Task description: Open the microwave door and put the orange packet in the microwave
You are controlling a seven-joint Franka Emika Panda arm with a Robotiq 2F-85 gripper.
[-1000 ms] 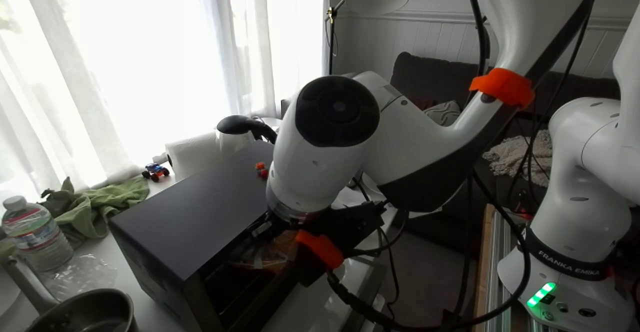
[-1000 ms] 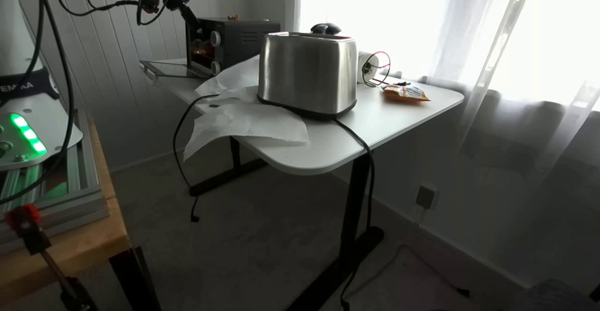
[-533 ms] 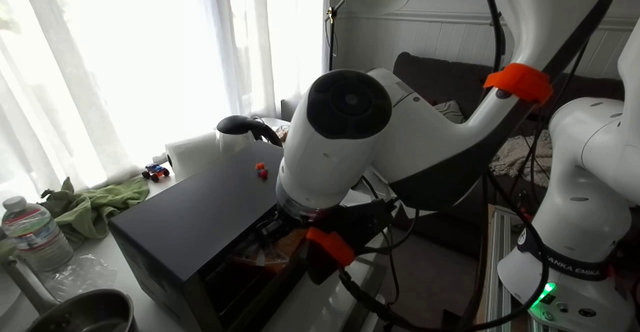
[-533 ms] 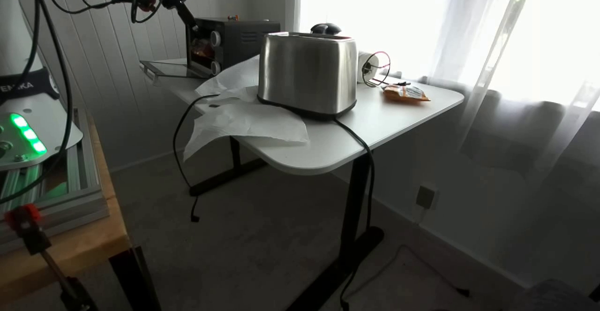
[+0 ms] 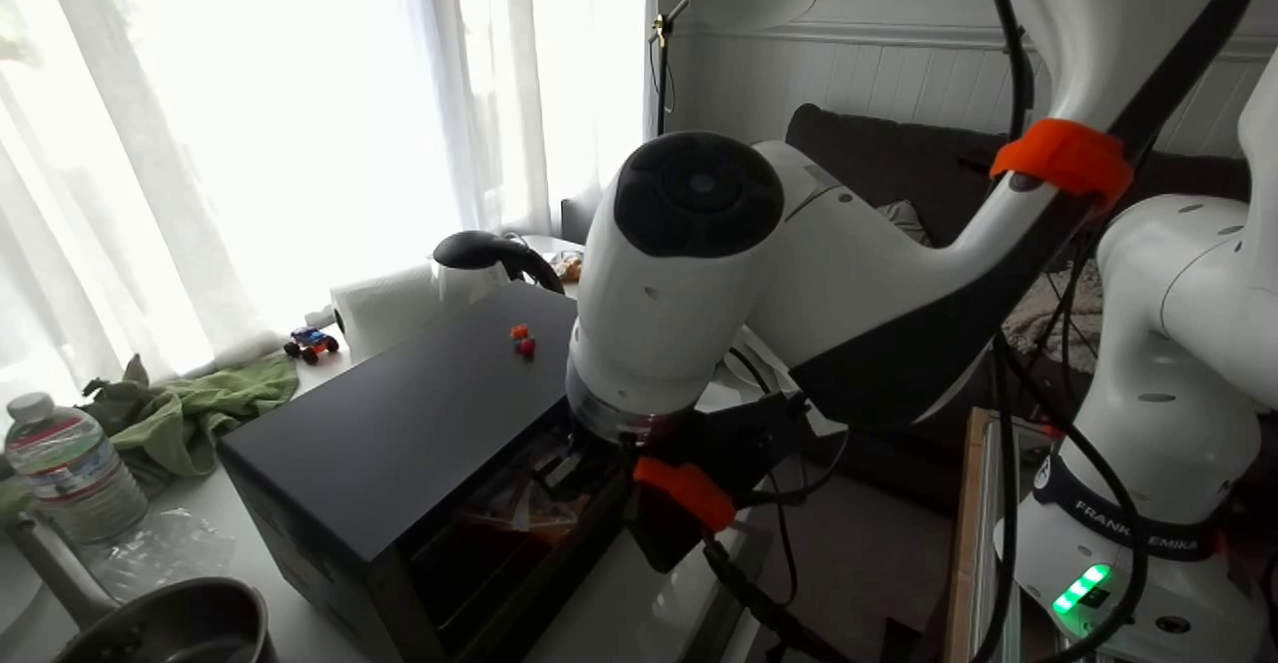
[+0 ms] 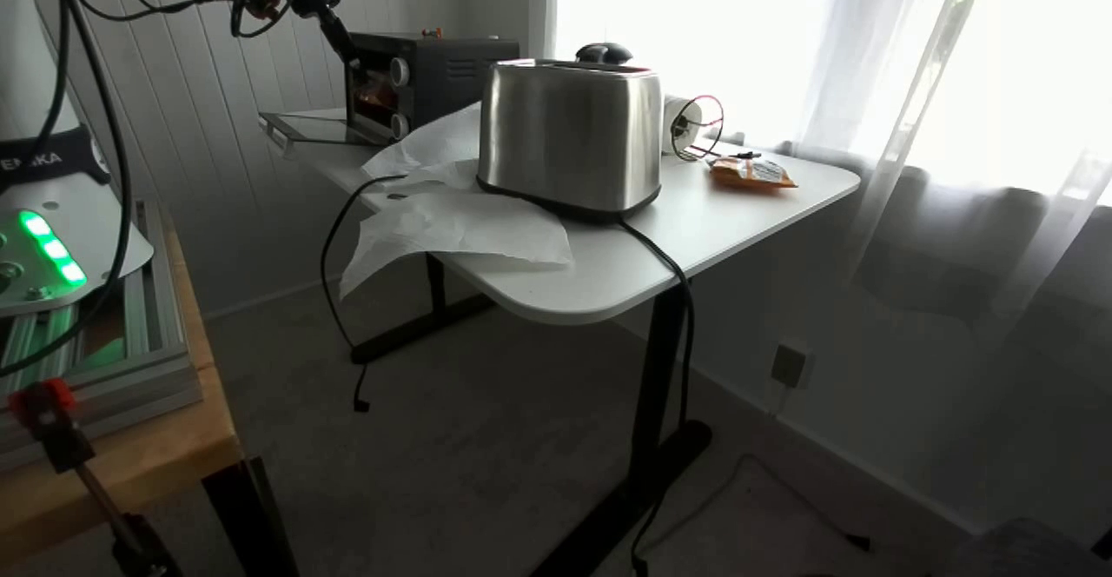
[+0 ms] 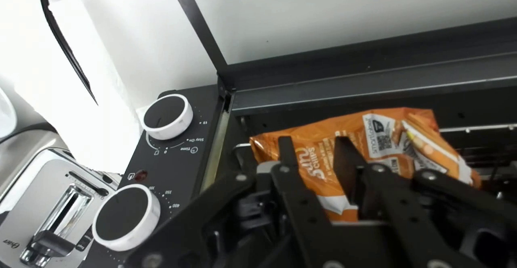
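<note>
Orange packet (image 7: 379, 139): fingers (image 7: 348, 169) hide part of it from us!
Pan (image 5: 180, 623): bottom edge cuts it off for us!

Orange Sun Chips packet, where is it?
In the wrist view, the glossy orange Sun Chips packet lies right of centre, inside the black box-shaped toaster oven, partly behind the black claw and right of two white-rimmed round knobs.
</note>
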